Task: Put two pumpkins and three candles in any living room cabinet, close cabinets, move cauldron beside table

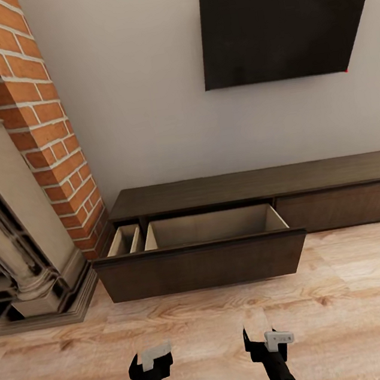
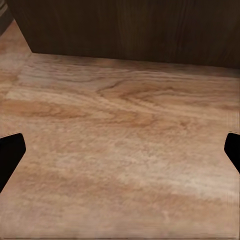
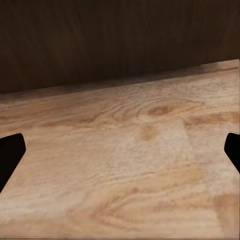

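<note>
A robot faces a long, low, dark brown cabinet point(image 1: 262, 186) standing against a pale grey wall. The cabinet's wide left drawer point(image 1: 203, 263) is pulled out over the wooden floor point(image 1: 349, 288), showing a pale wood interior split into a narrow compartment at its left end and a large one beside it. As far as the head view looks in, both compartments hold nothing; the drawer front hides their lower part. The drawer is probably left open so things can be dropped in from above. The drawer front at the cabinet's right end point(image 1: 343, 204) sits flush and closed.

Above the cabinet's right half a flat black television point(image 1: 286, 16) hangs on the wall. To the left of the cabinet rises a red brick column point(image 1: 42, 126) beside a carved beige stone fireplace surround point(image 1: 15, 238).

Both arms are held low in front of the robot, short of the drawer front and apart from it. The left gripper point(image 1: 154, 355) and right gripper point(image 1: 259, 336) hold nothing. In each wrist view the two dark fingertips point(image 2: 10, 152) point(image 3: 10, 150) sit at opposite edges with bare floor between, so both jaws are spread wide, likely ready for a pickup.

No writing, brand or label is readable anywhere.
</note>
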You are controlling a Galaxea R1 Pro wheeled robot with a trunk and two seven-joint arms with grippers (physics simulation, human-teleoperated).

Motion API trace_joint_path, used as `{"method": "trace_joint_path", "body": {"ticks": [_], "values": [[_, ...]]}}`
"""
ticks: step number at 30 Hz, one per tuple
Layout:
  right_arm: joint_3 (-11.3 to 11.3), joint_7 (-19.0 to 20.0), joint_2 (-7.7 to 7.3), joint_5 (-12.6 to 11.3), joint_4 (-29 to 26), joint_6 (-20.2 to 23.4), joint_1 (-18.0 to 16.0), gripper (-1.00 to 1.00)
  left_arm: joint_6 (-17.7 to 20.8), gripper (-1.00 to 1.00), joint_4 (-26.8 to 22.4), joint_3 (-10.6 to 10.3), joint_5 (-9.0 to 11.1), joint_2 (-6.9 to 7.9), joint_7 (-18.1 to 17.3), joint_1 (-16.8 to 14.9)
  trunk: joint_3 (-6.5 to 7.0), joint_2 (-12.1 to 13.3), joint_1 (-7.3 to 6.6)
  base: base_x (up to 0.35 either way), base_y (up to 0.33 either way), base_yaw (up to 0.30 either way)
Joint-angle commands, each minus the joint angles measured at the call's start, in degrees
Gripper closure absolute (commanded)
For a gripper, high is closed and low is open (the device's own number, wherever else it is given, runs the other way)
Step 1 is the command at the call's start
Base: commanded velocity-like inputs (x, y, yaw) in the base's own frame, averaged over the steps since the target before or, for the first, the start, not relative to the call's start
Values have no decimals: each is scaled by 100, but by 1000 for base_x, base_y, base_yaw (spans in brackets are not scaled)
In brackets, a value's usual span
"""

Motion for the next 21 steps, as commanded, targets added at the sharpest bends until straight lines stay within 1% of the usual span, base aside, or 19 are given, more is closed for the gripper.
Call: {"method": "trace_joint_path", "body": {"ticks": [1, 4, 13, 21], "values": [[50, -54, 1, -4, 2, -10, -4, -100, -33, -100, -8, -48, 56, 7, 34, -10, -28, -4, 1, 0, 0, 0], [50, -55, 1, -8, 2, -10, -4, -100, -34, -100, -11, -47, 56, 7, 34, -9, -94, -8, 9, 0, 0, 0], [50, -55, 1, -11, 2, -10, -4, -100, -27, -100, -13, -55, 64, 14, 34, -8, -94, -8, 9, 2, 0, 0], [50, -55, 1, -11, 2, -9, -4, -100, -27, -100, -5, -49, 62, 16, 34, -8, -94, -8, 9, 165, 0, 0]]}}
